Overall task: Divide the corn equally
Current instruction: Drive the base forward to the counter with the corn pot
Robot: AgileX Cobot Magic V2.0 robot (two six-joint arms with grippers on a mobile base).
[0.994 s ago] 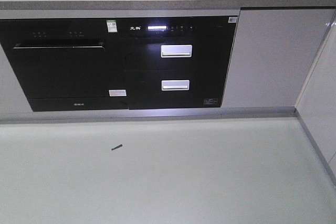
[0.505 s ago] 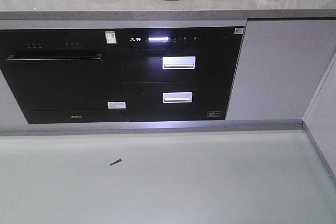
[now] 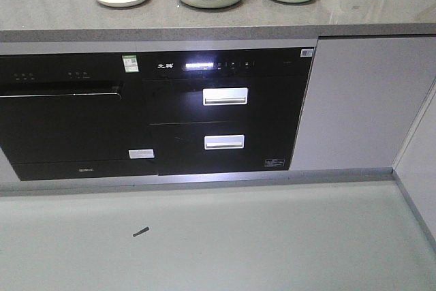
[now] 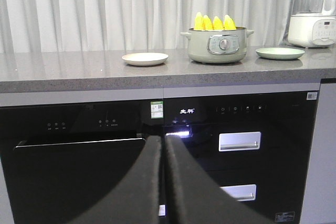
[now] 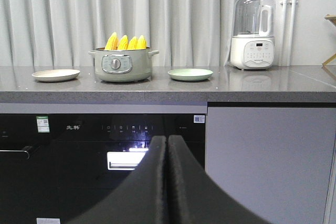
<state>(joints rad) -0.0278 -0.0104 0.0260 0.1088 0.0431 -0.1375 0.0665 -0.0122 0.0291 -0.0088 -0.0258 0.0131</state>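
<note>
Left hand and right hand are pressed together, empty. Ahead and above them, corn stands in the electric pot; a cream plate and a green plate flank it, likely awaiting equal shares.

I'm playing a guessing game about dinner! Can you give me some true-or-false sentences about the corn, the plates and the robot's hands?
1. Four corn cobs stand in the pot. True.
2. The cream plate has a cob on it. False: it is bare, and so is the green plate.
3. The pot sits between the two plates. True.
4. The left hand holds a cob. False: its fingers are pressed together on nothing.
5. The blender stands left of the cream plate. False: it stands to the right of the green plate.
</note>
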